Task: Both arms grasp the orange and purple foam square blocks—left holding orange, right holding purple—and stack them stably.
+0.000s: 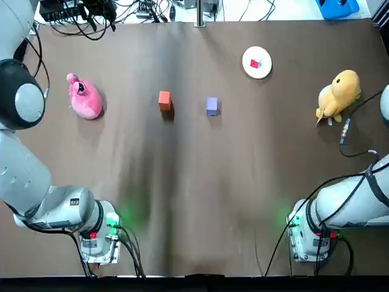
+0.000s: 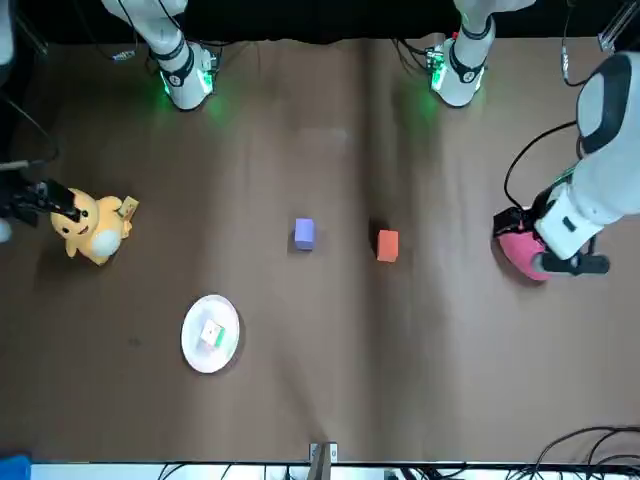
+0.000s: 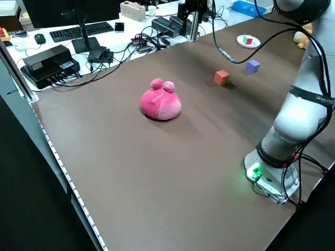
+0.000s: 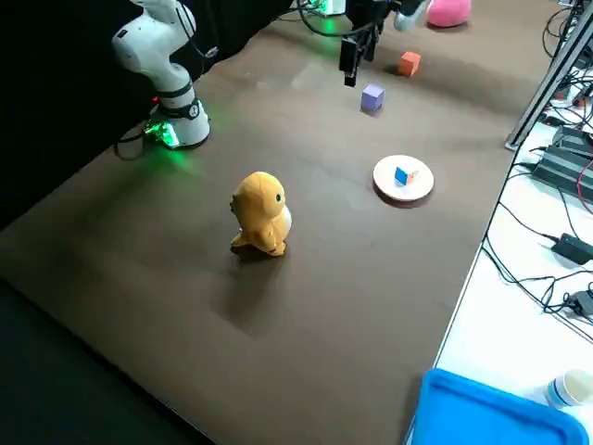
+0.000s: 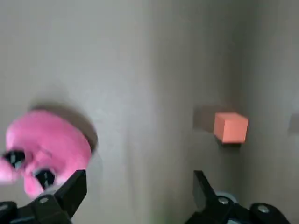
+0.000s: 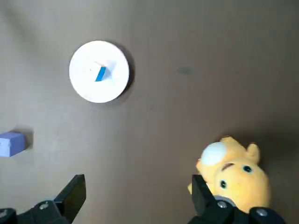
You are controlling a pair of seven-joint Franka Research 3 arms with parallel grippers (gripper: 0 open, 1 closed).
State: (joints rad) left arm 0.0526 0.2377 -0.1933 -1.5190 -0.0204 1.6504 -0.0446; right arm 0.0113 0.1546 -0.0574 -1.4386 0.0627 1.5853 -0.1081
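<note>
Brown tabletop (image 1: 200, 201), both arms held wide of the two blocks
Left gripper (image 5: 138, 198), fingers spread and empty, hangs by the pink plush (image 5: 44, 149), the orange block (image 5: 230, 127) lying inward toward mid-table; right gripper (image 6: 138, 198), equally spread and empty, hangs by the yellow duck toy (image 6: 236, 175), the purple block (image 6: 10, 143) well apart, also inward. Each arm looks nearer its own block. The top and front views show both blocks side by side with a gap; only the wrist views show the finger spacing

Matt foam orange block (image 1: 165, 100), matt foam purple block (image 1: 211, 105), plush pink toy (image 1: 84, 99)
</note>
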